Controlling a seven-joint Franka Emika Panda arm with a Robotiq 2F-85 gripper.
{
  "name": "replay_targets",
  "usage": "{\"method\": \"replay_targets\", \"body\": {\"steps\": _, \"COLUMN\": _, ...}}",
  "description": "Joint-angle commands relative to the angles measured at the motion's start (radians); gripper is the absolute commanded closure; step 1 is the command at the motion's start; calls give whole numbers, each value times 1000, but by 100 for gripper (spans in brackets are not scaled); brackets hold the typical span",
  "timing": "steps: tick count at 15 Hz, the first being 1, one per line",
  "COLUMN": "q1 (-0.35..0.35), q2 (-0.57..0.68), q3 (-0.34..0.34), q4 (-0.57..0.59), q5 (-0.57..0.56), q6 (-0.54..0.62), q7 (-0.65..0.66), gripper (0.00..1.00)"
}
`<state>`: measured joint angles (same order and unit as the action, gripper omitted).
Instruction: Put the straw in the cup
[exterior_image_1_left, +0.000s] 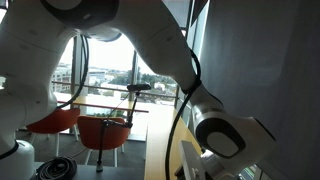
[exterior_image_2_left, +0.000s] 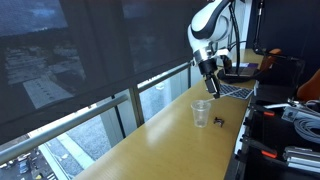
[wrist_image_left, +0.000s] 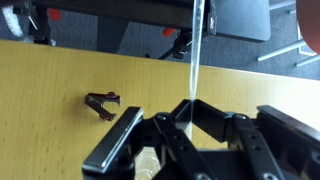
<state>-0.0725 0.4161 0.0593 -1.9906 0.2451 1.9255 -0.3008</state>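
Pinching the straw (wrist_image_left: 197, 50) in the gripper (exterior_image_2_left: 208, 70), long axis slantwise. Hanging above the cup (exterior_image_2_left: 201, 114), seemingly slightly to its far side; probably needs small shift nearer, then lowering.

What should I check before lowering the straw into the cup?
1. Grip: gripper shut on the straw: ok.
2. Straw straight below the fingers: no, it slants out to the side.
3. Cup upright on the counter, mouth open: ok.
4. Straw tip lined up over the cup mouth: cannot tell. In an exterior view the gripper hangs above the cup, but depth is unclear.
5. Small dark object lies apart from the cup: ok.
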Motion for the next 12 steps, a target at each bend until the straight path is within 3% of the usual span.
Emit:
{"method": "replay_targets", "body": {"steps": 1, "q1": -3, "q2": -2, "q3": -9, "q4": -2, "q5": -6, "q6": -8, "q7": 3, "gripper": 97}}
{"method": "replay_targets", "body": {"steps": 12, "q1": -33, "q2": 103, "q3": -29, "q4": 105, "q5": -3, "q6": -66, "q7": 9, "gripper": 97}}
